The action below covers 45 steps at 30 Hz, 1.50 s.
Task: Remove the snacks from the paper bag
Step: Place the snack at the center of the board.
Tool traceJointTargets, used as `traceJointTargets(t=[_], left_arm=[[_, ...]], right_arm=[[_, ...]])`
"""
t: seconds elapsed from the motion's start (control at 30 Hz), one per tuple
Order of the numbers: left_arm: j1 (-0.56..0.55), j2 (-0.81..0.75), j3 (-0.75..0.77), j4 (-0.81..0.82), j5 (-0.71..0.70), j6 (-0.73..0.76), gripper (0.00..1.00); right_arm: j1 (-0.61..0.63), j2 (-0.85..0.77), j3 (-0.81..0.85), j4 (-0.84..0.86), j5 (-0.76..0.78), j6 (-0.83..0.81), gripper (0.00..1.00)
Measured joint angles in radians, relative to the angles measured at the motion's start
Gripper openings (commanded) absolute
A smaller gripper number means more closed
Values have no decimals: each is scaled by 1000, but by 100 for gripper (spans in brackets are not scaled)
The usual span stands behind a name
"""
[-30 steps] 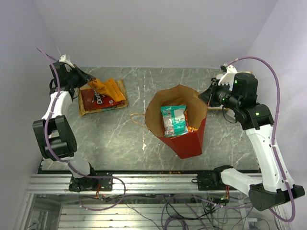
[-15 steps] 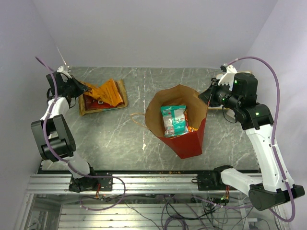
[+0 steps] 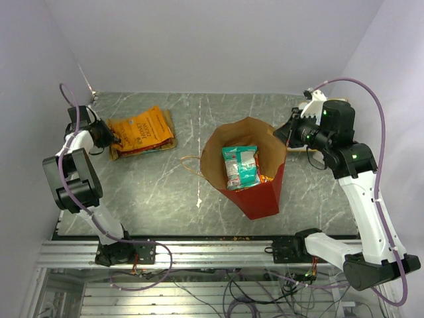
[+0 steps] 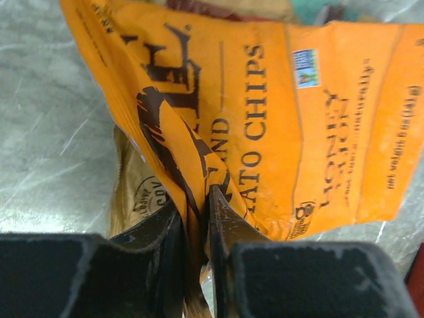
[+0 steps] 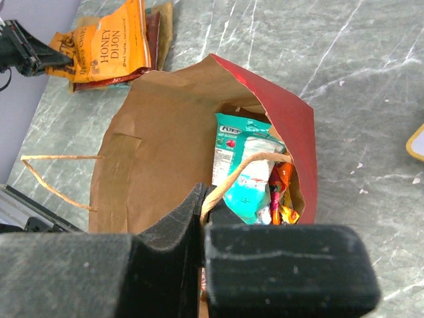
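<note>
Worktop point(image 3: 218, 199): grey marble, beneath both my jaws.
Paper bag point(image 3: 264, 193): upright, mouth open, directly ahead of my right jaws.
Orange chip bag point(image 4: 318, 119): outside the paper bag, spread ahead of my left jaws, which pinch its crumpled edge.
Teal packet point(image 5: 248, 175): inside the paper bag, just beyond my right jaws.
Handle point(image 5: 246, 161): tan twist, clamped between my right jaws.

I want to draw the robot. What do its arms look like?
The left arm and right arm have white links and black joints, with a purple cable looping along each. Green lights glow on the right one. The left gripper and right gripper have flat black fingers.
</note>
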Motion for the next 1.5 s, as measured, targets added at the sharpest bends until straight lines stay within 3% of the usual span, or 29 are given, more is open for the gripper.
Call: traceJointTargets(t=[0.2, 0.4, 0.57, 0.73, 0.97, 1.13, 1.4, 1.47, 1.5], left_arm=[[0, 48, 34, -93, -52, 13, 33], [0, 48, 81, -161, -90, 31, 54], [0, 28, 85, -206, -154, 33, 62], [0, 6, 85, -232, -205, 28, 53], [0, 29, 122, -260, -234, 20, 25], [-10, 96, 183, -262, -232, 18, 24], [-57, 93, 193, -274, -270, 13, 62], [-61, 55, 161, -276, -284, 2, 83], [-61, 19, 134, -278, -285, -11, 85]], right_arm=[[0, 7, 0, 0, -5, 0, 0], [0, 7, 0, 0, -8, 0, 0], [0, 9, 0, 0, -13, 0, 0], [0, 9, 0, 0, -22, 0, 0], [0, 9, 0, 0, -23, 0, 0], [0, 9, 0, 0, -23, 0, 0], [0, 19, 12, -4, 2, 0, 0], [0, 31, 27, -13, 18, -4, 0], [0, 39, 40, -20, 27, -8, 0]])
